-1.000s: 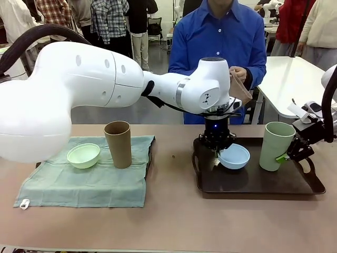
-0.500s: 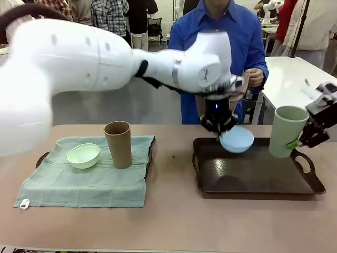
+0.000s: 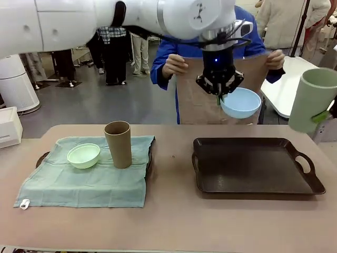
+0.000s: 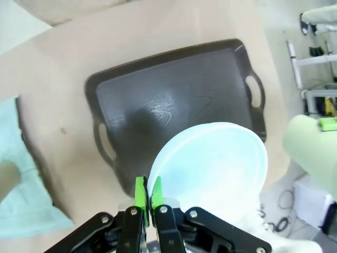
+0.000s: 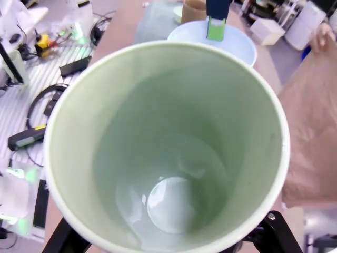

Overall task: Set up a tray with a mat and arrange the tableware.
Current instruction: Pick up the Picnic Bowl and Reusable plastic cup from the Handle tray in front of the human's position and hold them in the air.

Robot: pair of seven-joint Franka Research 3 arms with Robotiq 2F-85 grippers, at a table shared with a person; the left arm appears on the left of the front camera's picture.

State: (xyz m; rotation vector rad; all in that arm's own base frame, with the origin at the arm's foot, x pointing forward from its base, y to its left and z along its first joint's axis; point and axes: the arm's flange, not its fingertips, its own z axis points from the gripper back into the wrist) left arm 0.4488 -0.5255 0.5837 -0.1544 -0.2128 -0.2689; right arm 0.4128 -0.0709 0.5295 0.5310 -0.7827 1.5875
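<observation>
My left gripper (image 3: 218,88) hangs high above the dark tray (image 3: 255,182), shut on the rim of the light blue bowl (image 3: 240,103). In the left wrist view its green fingertips (image 4: 141,192) pinch the bowl (image 4: 210,168) over the bare tray (image 4: 174,105). At the right edge my right gripper (image 3: 321,117) is shut on the pale green cup (image 3: 315,97), held in the air; the cup's inside (image 5: 168,142) faces the right wrist camera. Behind the tray the person holds up a brown mat (image 3: 200,103) with both hands.
At the left, a green cloth (image 3: 89,182) covers a second tray and carries a pale green bowl (image 3: 83,155) and a brown cup (image 3: 118,144). Bare tabletop lies between the two trays and along the front edge.
Both arms have risen, lifting the blue bowl and the green cup off the dark tray. The person has spread the brown mat out behind the tray.
</observation>
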